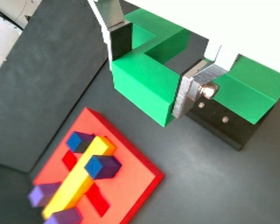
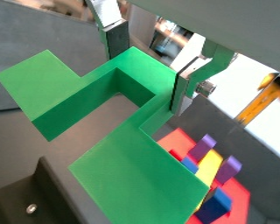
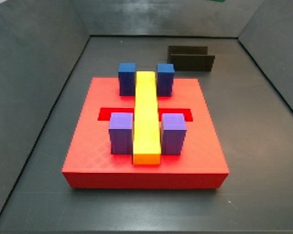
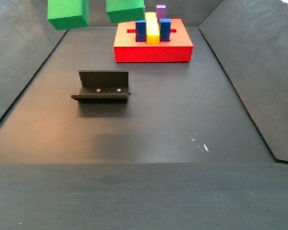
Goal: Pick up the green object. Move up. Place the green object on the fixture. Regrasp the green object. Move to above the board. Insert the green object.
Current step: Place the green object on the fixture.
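Note:
My gripper [image 1: 154,64] is shut on the green object [image 1: 143,86], a bright green blocky piece with a square notch, and holds it up in the air. It also shows in a wrist view [image 2: 122,164] with the silver fingers [image 2: 112,39] clamping the narrow middle part. In a side view its two green ends [image 4: 69,11] hang at the top edge; the gripper itself is out of frame there. The black fixture [image 4: 102,87] stands empty on the floor, and lies below the piece in a wrist view [image 1: 227,121]. The red board [image 3: 100,157] carries blue and purple blocks and a yellow bar [image 3: 146,117].
Dark grey walls enclose the floor in both side views. The board also shows in a side view [image 4: 153,54] at the far end, beyond the fixture, and below the gripper in both wrist views [image 1: 125,179] [image 2: 178,140].

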Robot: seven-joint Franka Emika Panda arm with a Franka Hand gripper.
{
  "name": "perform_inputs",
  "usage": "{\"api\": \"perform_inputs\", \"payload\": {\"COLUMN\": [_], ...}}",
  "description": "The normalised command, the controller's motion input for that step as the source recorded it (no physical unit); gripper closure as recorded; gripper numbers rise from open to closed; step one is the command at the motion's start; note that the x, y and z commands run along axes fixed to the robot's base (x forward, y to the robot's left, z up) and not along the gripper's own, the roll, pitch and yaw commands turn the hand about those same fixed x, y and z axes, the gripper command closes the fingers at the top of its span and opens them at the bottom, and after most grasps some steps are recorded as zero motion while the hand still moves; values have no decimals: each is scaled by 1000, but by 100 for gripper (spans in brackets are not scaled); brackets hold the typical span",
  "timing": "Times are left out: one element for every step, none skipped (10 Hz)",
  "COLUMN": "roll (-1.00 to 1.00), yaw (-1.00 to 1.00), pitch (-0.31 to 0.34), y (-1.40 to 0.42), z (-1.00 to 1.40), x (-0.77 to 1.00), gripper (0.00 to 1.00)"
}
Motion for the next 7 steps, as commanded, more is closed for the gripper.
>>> {"api": "perform_inputs", "payload": {"roll": [-1000,-1000,-929,-849,-743,-694,-620], "yaw": [-200,-229,-237,-174,-163,-163,-114], "pitch": [-106,-374,-480,-400,-234,-177,-57], "y": [243,286,351,431,423,414,394], "z": [37,-11,-77,-169,-283,-280,-277], "x": [634,620,569,620,749,789,726], "gripper": [100,100,100,100,100,100,100]}}
